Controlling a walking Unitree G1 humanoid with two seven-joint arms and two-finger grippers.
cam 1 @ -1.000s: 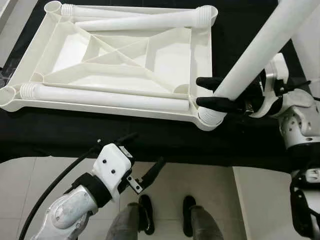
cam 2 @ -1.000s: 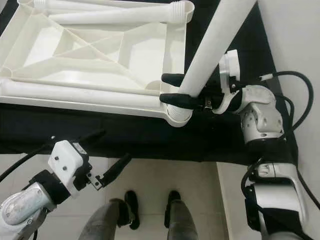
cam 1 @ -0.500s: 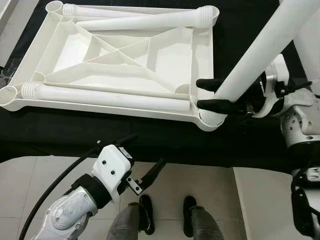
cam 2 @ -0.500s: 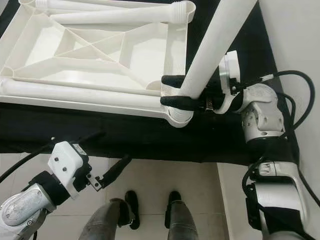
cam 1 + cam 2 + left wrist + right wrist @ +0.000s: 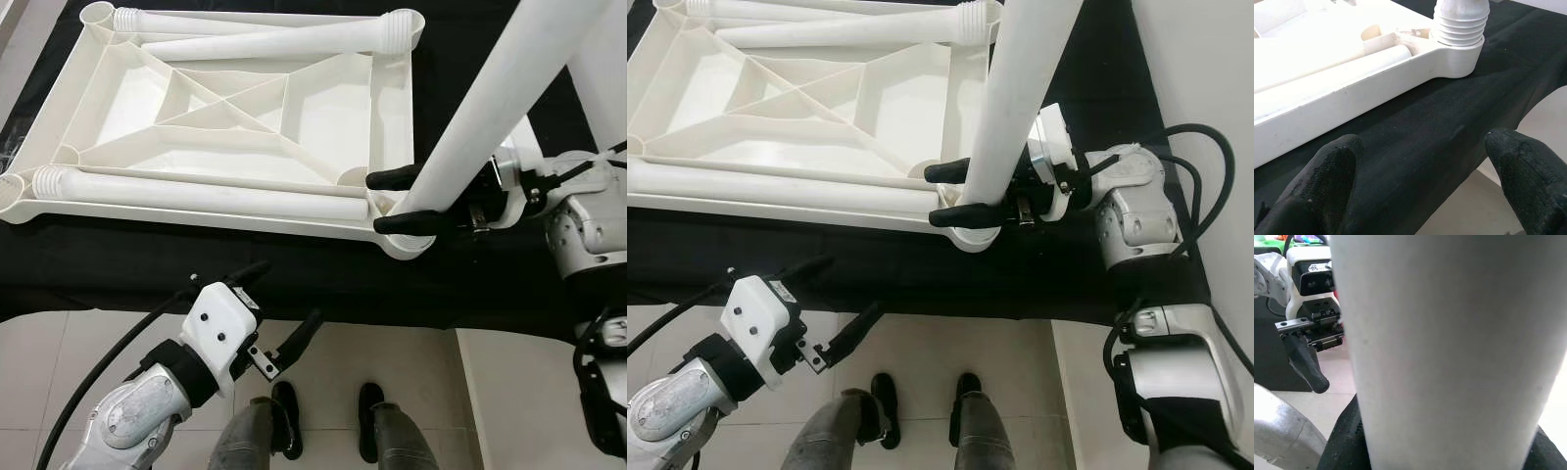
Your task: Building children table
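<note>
One table leg (image 5: pixel 509 88) stands in the upturned tabletop's (image 5: pixel 235 117) 4 o'clock corner socket, pinched by the right pincer (image 5: pixel 400 201). Three loose legs (image 5: pixel 211 191) await; left pincer (image 5: pixel 279 318) hangs spread.

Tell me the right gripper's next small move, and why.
Probably twist the leg further into the corner socket while holding it upright. The right gripper clamps the leg just above the socket, and threads are exposed above the rim, so it seems not fully seated.
</note>
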